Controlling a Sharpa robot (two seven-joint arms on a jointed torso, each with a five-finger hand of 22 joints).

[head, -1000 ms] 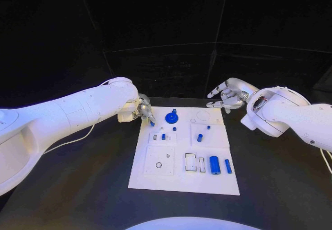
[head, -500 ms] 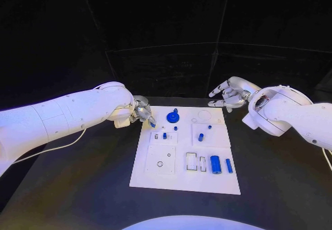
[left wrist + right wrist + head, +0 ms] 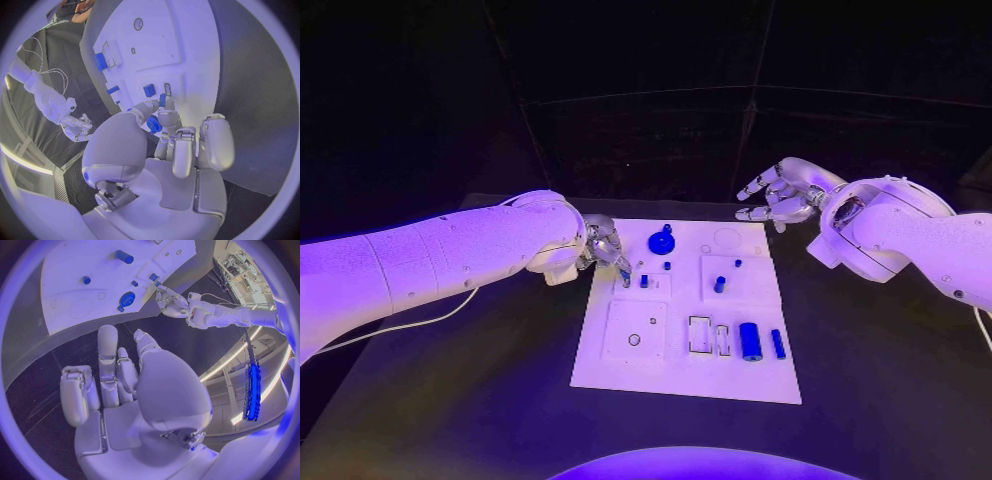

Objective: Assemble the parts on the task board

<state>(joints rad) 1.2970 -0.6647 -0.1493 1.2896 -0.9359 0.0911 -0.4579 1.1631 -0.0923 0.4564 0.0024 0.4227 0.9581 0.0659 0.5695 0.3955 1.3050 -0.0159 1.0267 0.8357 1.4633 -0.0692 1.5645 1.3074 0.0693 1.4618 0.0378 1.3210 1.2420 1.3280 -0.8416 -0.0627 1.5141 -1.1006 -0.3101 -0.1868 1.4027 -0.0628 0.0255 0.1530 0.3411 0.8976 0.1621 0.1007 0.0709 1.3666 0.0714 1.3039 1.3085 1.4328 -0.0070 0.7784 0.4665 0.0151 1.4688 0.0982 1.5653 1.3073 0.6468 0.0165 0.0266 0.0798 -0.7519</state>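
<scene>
Over the last second our left robot hand (image 3: 606, 248) has come forward along the board's (image 3: 687, 375) left edge, from beside the round blue part (image 3: 661, 241) at the far end to the small slot block just nearer us. We judge this as carrying a piece to its seat, with insertion the step in hand. In the left wrist view the left robot hand (image 3: 164, 131) has its fingers (image 3: 169, 119) drawn together over the board (image 3: 187, 55), and something blue sits between the fingers, likely a small peg (image 3: 154, 123); we cannot tell how firmly it is pinched.

Our right robot hand (image 3: 783, 195) has barely moved: it hovers past the board's far right corner, fingers spread, holding nothing, clear of the table (image 3: 473, 400).

The other blue parts (image 3: 750, 342) lie on the board, mostly toward its right side, one of them in the slot block right beside the left hand's fingertips.
</scene>
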